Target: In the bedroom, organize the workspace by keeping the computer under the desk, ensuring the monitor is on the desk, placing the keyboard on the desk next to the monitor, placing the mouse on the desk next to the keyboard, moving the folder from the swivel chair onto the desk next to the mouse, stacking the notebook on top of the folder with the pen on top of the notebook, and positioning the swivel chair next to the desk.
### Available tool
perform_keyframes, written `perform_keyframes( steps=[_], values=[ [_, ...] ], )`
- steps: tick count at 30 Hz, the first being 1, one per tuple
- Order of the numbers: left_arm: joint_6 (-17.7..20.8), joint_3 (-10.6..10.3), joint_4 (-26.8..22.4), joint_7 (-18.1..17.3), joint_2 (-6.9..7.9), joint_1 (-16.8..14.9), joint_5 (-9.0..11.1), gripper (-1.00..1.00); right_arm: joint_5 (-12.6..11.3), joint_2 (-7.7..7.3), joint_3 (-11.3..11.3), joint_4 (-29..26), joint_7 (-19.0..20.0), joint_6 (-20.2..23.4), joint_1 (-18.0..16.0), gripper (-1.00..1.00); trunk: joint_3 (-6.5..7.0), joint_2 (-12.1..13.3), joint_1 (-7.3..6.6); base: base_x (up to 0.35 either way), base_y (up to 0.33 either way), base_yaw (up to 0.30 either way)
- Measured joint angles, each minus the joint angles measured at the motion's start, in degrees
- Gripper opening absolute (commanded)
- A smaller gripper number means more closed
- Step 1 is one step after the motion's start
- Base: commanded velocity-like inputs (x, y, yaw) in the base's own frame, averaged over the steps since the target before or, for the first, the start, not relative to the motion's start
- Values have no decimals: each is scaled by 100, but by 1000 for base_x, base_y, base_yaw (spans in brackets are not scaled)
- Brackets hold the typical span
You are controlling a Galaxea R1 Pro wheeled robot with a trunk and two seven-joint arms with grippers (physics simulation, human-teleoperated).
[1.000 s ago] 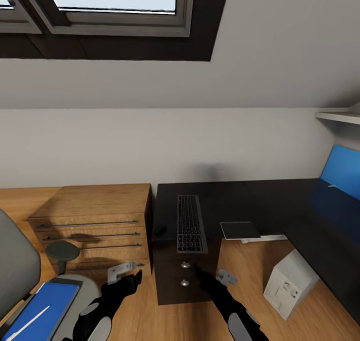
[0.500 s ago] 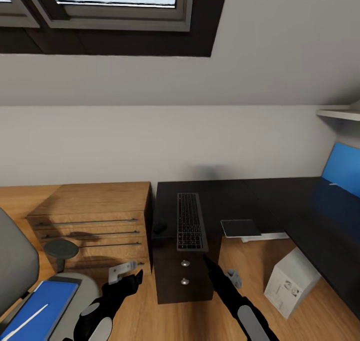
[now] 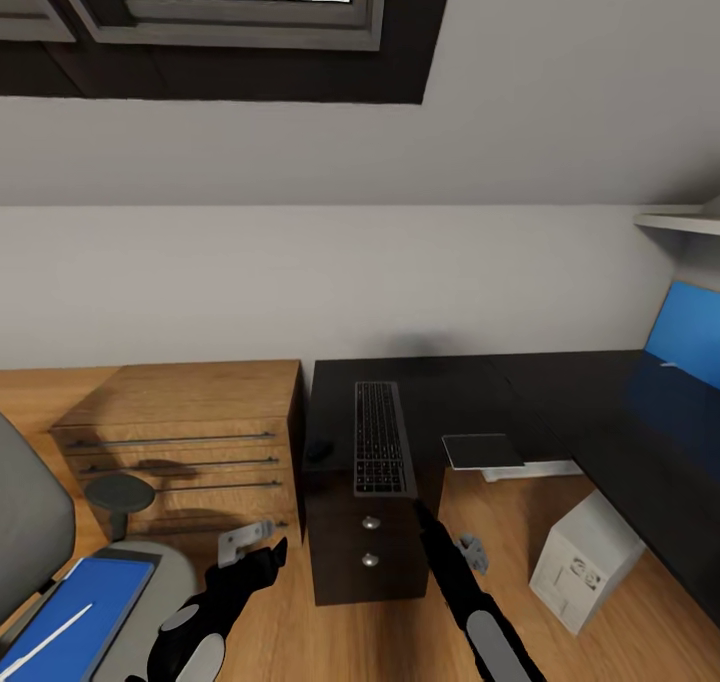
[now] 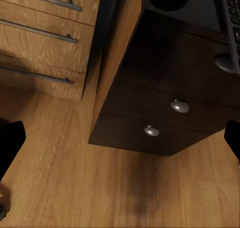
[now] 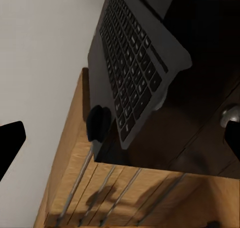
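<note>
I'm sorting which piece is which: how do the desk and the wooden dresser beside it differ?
The desk has a glossy black top and round silver knobs; the dresser is plain wood with long bar handles. The desk top holds the keyboard and mouse. The desk stretches on in an L; the dresser is one short block. Both have drawers and stand against the wall.

keyboard (image 3: 382, 439) overhanging desk (image 3: 470, 392) edge | mouse (image 3: 320, 451) beside | folder (image 3: 68, 617) on swivel chair (image 3: 40, 537)

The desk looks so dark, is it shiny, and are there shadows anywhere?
In the head view the desk top is glossy black and mirrors the blue wall panel; soft shadows lie across the wooden dresser. In the left wrist view a dim shadow sits on the floor below the drawers.
</note>
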Motion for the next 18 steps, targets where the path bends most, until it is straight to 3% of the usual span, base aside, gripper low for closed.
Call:
perform_keyframes(
  steps=[4,6,8,9,13,18],
  values=[
    [2,0,-2,62,0,0,27,100,-404,63,-7,71,-3,-27,2,100,-19,-42,23,0,0,0],
    [8,-19,-36,130,1,0,31,100,-722,64,-1,87,-5,45,1,100,-19,-42,23,0,0,0],
    [39,-54,-95,164,3,0,33,100,-856,64,2,92,-5,116,2,100,-18,-42,23,0,0,0],
    [181,-103,-210,224,4,22,34,100,-983,63,4,96,-4,216,2,100,-36,-80,44,0,0,0],
    [570,-137,-345,301,10,119,63,100,-1096,62,-9,95,11,304,2,100,-108,-241,132,0,0,0],
    [783,-142,-394,324,34,153,498,100,-1127,62,-8,72,32,329,4,100,-198,-441,242,0,0,0]
  ],
)
